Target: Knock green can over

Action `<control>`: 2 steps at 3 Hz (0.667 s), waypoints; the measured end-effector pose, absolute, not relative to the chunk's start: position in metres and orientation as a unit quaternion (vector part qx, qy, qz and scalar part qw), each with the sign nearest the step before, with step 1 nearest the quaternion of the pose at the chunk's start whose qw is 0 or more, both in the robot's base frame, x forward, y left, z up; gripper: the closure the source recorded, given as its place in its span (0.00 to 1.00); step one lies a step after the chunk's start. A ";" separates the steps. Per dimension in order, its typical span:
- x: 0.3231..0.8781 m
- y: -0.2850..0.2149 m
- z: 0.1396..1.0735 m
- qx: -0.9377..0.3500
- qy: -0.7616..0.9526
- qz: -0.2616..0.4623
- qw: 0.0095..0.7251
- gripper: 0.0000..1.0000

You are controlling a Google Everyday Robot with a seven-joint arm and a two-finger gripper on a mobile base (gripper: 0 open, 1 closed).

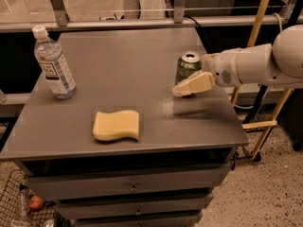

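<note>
The green can (188, 64) stands upright on the right part of the grey table (118, 65), its silver top and pull tab showing. My gripper (185, 86) reaches in from the right on a white arm (255, 64). Its cream-coloured tip lies low against the front of the can and covers the can's lower part. The can's base is hidden behind the gripper.
A clear plastic water bottle (53, 63) stands at the table's left edge. A yellow sponge (116, 125) lies near the front middle. Drawers (132, 188) sit below the tabletop. A wire basket (21, 207) is on the floor at lower left. Yellow poles (258, 27) stand behind the arm.
</note>
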State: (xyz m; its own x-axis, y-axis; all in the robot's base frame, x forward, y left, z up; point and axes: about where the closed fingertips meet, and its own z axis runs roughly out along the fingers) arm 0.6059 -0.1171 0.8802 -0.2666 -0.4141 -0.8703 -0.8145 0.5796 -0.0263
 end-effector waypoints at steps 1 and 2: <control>0.610 -0.111 0.873 -0.397 0.767 0.214 0.456 0.00; 0.610 -0.110 0.868 -0.391 0.769 0.210 0.460 0.17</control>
State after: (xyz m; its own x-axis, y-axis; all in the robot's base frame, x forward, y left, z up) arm 0.6102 -0.1098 0.8681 -0.2713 -0.4080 -0.8717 -0.7937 0.6071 -0.0371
